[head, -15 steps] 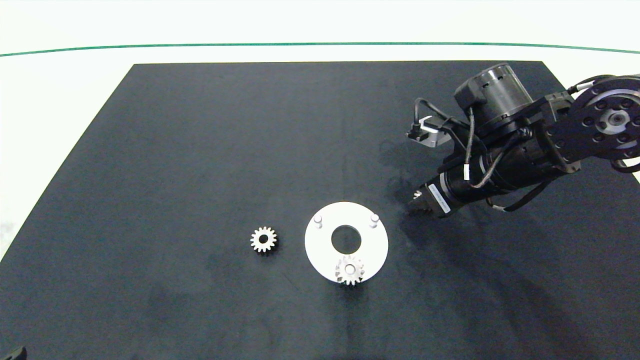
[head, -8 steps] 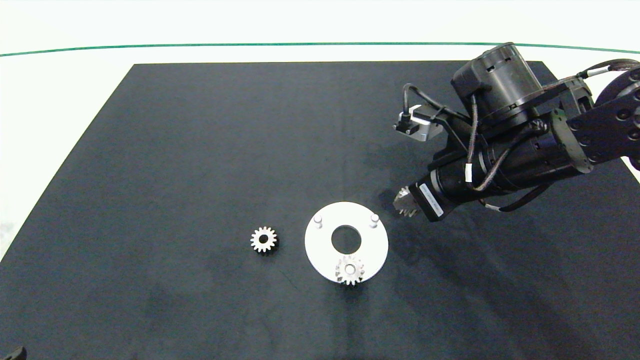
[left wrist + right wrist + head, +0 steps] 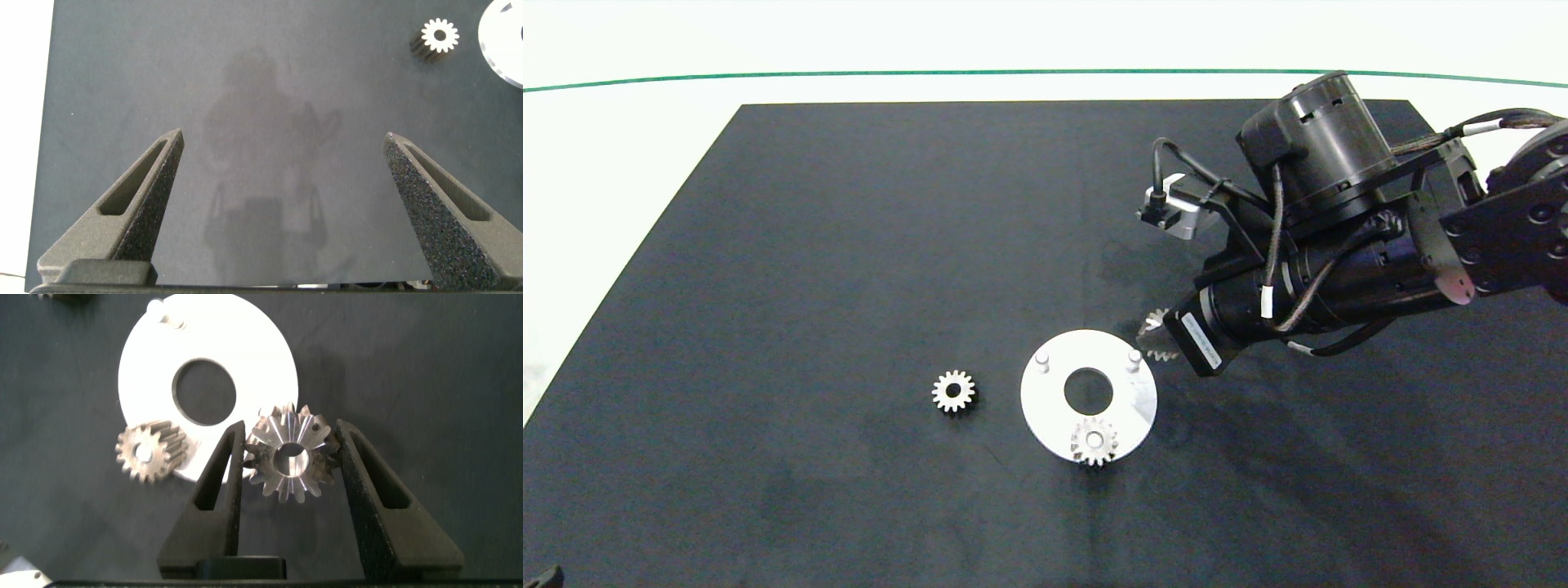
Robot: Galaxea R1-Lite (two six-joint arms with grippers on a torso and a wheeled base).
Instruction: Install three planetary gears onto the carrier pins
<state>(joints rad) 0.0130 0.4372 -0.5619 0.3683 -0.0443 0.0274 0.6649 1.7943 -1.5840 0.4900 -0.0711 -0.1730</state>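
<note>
One small silver gear (image 3: 1094,442) sits on a pin of the white disc (image 3: 1045,404); another (image 3: 952,392) lies flat beside it; a third (image 3: 288,454) hangs gripped beside one of two bare pins (image 3: 1042,360).

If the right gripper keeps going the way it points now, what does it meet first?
Probably the white disc: the right gripper, shut on a gear, points at the disc's near edge, close to a bare pin. The height above the disc is unclear.
</note>
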